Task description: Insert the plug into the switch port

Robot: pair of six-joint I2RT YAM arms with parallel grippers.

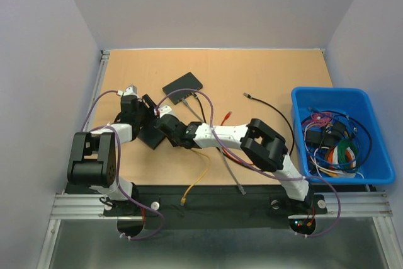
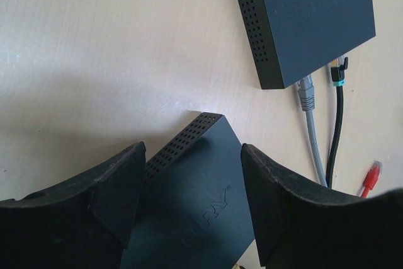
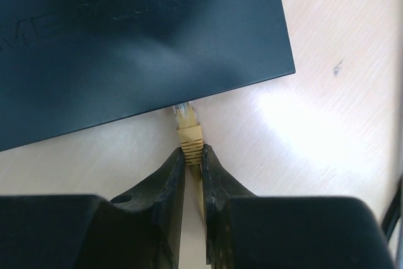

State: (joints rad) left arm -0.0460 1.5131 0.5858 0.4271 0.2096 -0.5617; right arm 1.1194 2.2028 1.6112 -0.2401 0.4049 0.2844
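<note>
A dark switch point(image 1: 151, 137) lies on the table, shown large in the right wrist view point(image 3: 138, 36). My left gripper point(image 1: 147, 119) is closed on that switch, with a jaw against each side. My right gripper point(image 3: 193, 155) is shut on the ribbed boot of a yellow plug point(image 3: 187, 127). The plug's clear tip meets the switch's near edge. The port itself is hidden under that edge. In the top view my right gripper point(image 1: 162, 123) sits just right of the switch, and the yellow cable point(image 1: 198, 177) trails toward the near edge.
A second dark switch point(image 1: 183, 84) lies farther back point(image 2: 308, 17) with a grey cable point(image 2: 306, 96) and a black cable point(image 2: 338, 80) plugged in. A red plug point(image 2: 371, 177) lies loose. A blue bin point(image 1: 378, 168) of cables stands at the right.
</note>
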